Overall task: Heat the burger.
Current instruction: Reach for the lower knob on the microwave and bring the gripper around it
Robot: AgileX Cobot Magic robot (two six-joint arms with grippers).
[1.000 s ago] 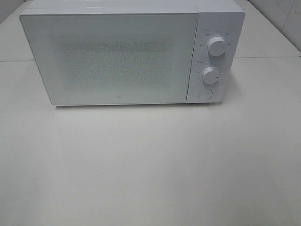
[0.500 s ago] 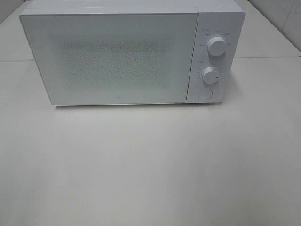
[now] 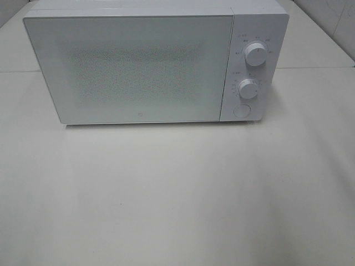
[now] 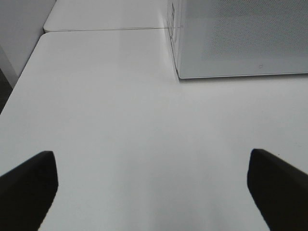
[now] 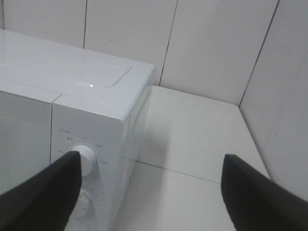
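The burger is out of view in every frame. A white microwave point(image 3: 144, 61) stands at the back of the table with its door point(image 3: 130, 69) shut. It shows again as a lower corner in the left wrist view point(image 4: 240, 43) and as its top and knob panel in the right wrist view point(image 5: 72, 110). My left gripper point(image 4: 154, 192) hangs open over bare table, in front of the microwave's left corner. My right gripper point(image 5: 149, 192) is open too, raised well out in front of the microwave's right side. Neither holds anything, and neither arm shows in the exterior high view.
On the microwave's right panel sit two round knobs point(image 3: 255, 54) point(image 3: 248, 88) and a round button point(image 3: 241, 110). The white table point(image 3: 177, 194) spreads in front. Tiled walls point(image 5: 211, 48) close in behind and to the right, and the table's left edge point(image 4: 21, 77) drops off.
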